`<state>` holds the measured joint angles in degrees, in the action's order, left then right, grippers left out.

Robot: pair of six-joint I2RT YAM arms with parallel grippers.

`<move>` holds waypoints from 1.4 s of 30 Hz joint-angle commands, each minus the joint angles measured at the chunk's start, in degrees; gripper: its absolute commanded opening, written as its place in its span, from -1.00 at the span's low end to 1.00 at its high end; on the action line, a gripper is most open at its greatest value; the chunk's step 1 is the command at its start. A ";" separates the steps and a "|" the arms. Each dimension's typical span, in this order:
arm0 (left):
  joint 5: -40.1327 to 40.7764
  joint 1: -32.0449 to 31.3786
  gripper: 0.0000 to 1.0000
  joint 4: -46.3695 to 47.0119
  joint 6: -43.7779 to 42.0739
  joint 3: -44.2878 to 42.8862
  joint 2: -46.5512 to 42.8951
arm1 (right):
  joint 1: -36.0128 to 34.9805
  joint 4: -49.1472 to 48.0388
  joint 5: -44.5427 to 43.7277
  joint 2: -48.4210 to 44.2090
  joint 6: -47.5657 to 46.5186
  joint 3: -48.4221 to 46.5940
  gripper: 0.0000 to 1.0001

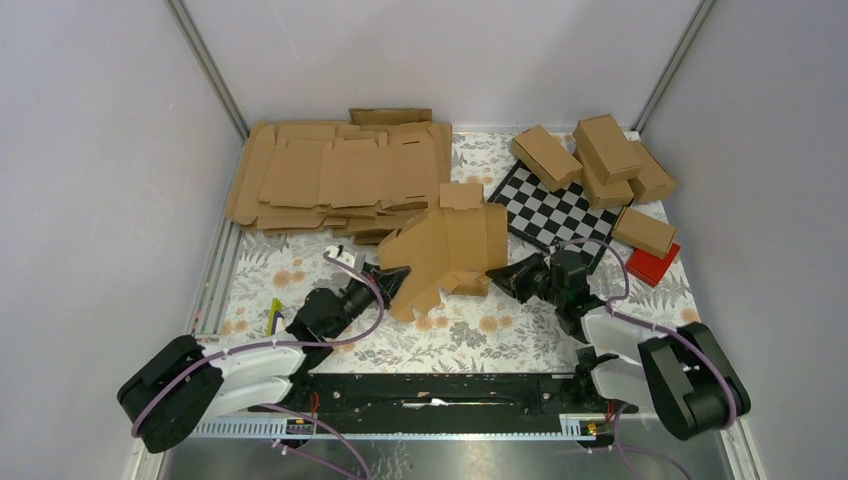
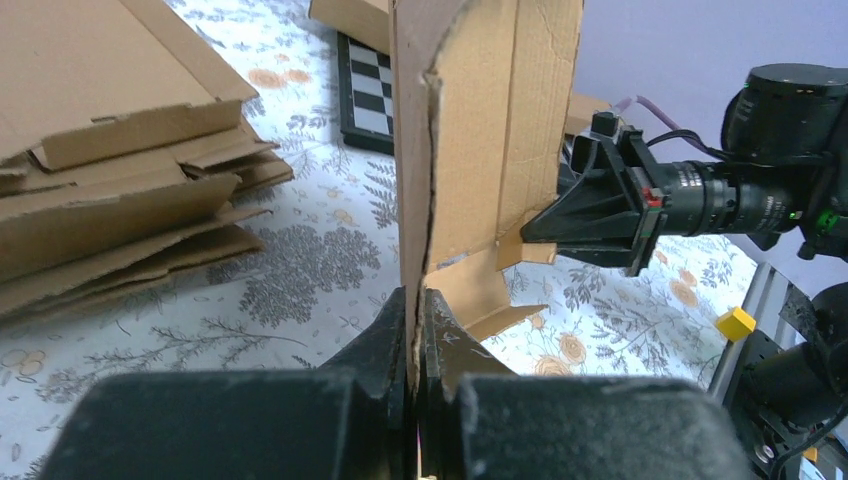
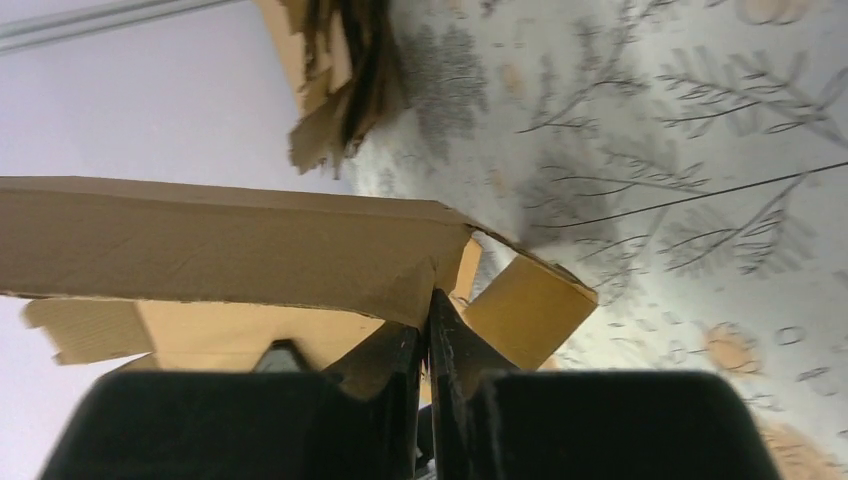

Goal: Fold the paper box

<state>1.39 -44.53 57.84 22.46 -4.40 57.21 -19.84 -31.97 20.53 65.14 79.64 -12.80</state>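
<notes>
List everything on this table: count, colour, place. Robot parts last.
paper box: one, brown, centre, held up between both tools
flat cardboard sheets: one stack, brown, far left
folded boxes: about five, brown, far right
checkerboard: one, black and white, far right, partly under the boxes
red box: one, red, right edge, beside the nearest brown box
floral cloth: one, white with grey and orange flowers, covering the table
left tool: one, black, shut on the paper box
right tool: one, black, shut on the paper box
</notes>
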 commanded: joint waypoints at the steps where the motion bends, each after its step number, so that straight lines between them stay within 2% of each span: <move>1: -1.61 -1.10 -1.00 2.51 1.19 -2.61 2.78 | -1.06 -10.74 0.16 6.60 -5.64 0.29 -0.75; 7: -0.17 -3.48 -1.00 2.34 -0.61 -4.22 7.08 | -2.75 -15.11 -0.83 15.00 -10.32 -0.37 -0.66; 13: 0.80 -5.10 -1.00 1.34 -2.59 -4.74 7.96 | -4.06 -23.62 3.57 25.34 -9.44 -0.55 -0.56; 16: 0.96 -5.38 -1.00 0.39 -3.47 -4.95 7.39 | -4.07 -28.53 3.88 27.86 -8.43 1.42 -0.51; 18: 1.21 -5.54 -1.00 -0.21 -4.08 -5.00 6.91 | -4.07 -28.52 3.50 27.86 -9.27 2.29 -0.48; 24: 1.58 -5.68 -1.00 -1.65 -5.65 -5.16 5.99 | -4.07 -22.33 2.29 24.84 -13.59 2.32 -0.19; 32: 1.38 -5.81 -1.00 -3.65 -6.20 -6.04 5.90 | -4.00 -3.84 -5.30 13.13 -23.94 -0.63 0.20; 36: 1.53 -5.84 -1.00 -4.04 -6.52 -6.14 5.74 | -3.98 3.12 -8.49 7.34 -27.91 -1.31 0.48; 41: 1.49 -6.06 -1.00 -4.29 -7.06 -6.38 5.71 | -3.99 12.90 -13.90 -2.34 -32.49 -1.55 0.97; 42: 1.43 -6.13 -1.00 -4.34 -7.15 -6.41 5.76 | -4.01 14.37 -15.35 -3.98 -33.24 -1.61 0.99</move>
<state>2.44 -50.17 52.73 16.84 -8.80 63.79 -23.59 -27.46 12.75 67.20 52.71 -12.86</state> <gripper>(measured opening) 0.014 0.962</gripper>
